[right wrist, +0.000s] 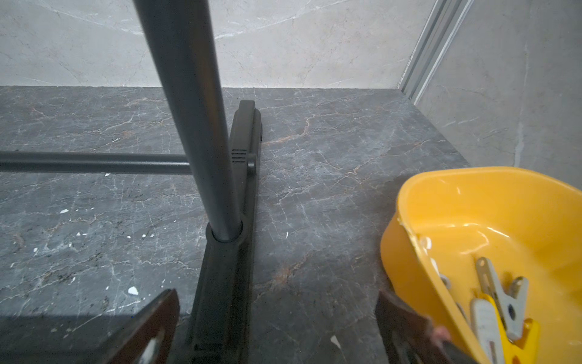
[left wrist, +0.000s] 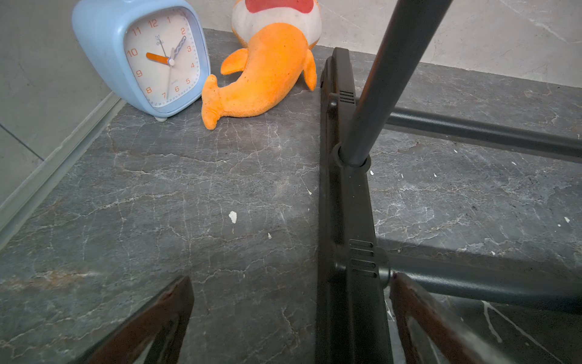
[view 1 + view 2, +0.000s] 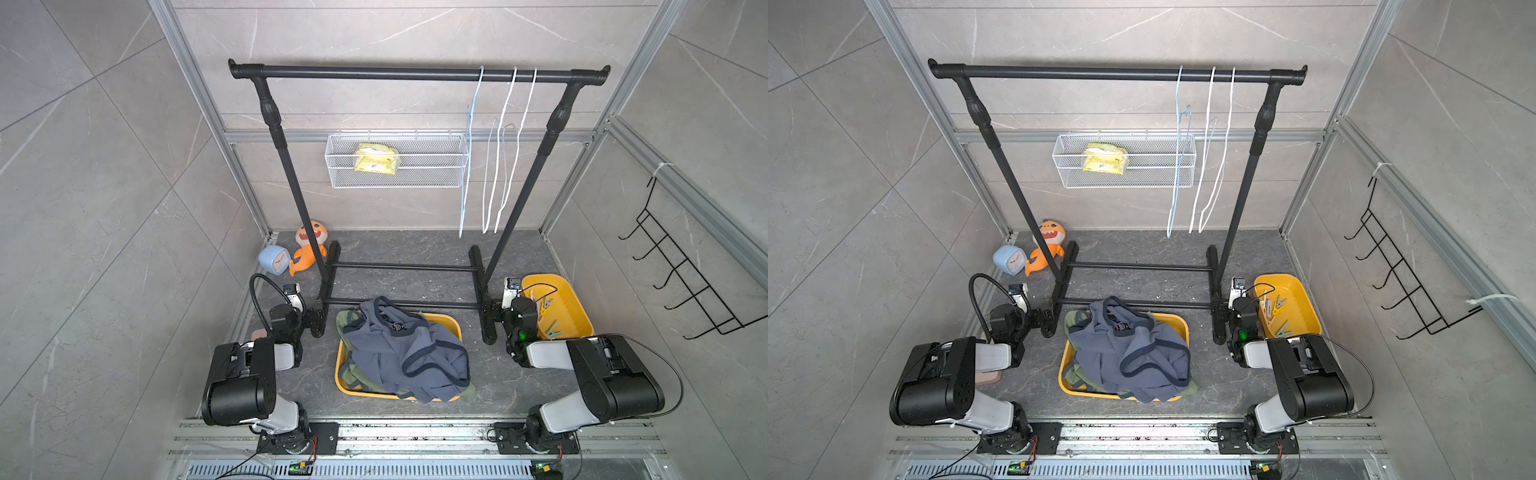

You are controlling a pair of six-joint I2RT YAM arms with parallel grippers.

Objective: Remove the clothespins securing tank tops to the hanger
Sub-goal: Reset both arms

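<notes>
The tank tops lie heaped in a yellow bin (image 3: 451,322) at the front middle: a navy one (image 3: 399,353) on top, olive green (image 3: 345,324) showing under it. Clothespins (image 3: 547,318) lie loose in a yellow tray (image 3: 577,307) at the right, and the right wrist view shows several of them (image 1: 500,299). Three thin hangers hang bare on the rail, one pale blue (image 3: 469,158) and two white (image 3: 505,145). My left gripper (image 2: 291,280) is open low over the floor, straddling the rack's left foot (image 2: 346,205). My right gripper (image 1: 277,294) is open by the right foot (image 1: 226,268), its fingers clear of the tray.
A black garment rack (image 3: 415,72) spans the back. A blue clock (image 3: 274,258) and an orange plush (image 3: 309,245) sit at the back left. On the back wall hangs a wire basket (image 3: 415,176) holding a yellow packet. A black hook rack (image 3: 681,274) is mounted on the right wall.
</notes>
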